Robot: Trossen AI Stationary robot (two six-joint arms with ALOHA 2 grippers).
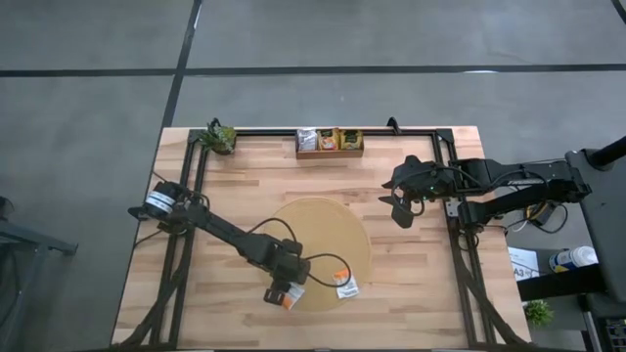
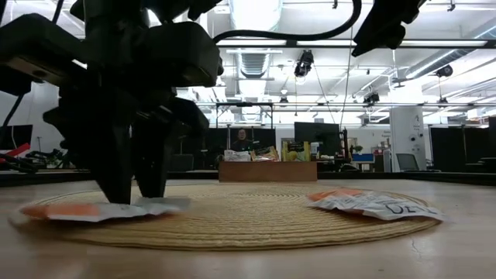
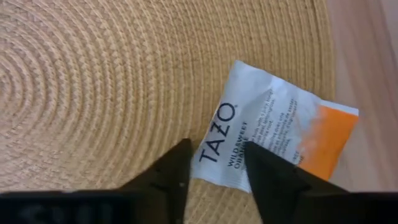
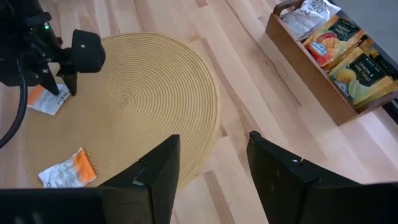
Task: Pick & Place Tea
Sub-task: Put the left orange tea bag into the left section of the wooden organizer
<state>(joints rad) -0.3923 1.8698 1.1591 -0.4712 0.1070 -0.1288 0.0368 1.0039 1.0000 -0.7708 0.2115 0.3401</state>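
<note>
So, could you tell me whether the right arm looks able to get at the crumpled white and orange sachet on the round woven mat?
Probably yes: the right gripper hangs open beside the mat, with nothing between it and that sachet.

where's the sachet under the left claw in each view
High view: sachet at the mat's lower-left edge, under the left claw.
Low view: flat at left, below the claw.
Left wrist view: centre-right, white and orange, between the fingers.
Right wrist view: upper left.
Shared landmark: the round mat.

Left hand (image 1: 285, 295) lowered with fingers parted; right hand (image 1: 400, 208) hovers, fingers apart.
</note>
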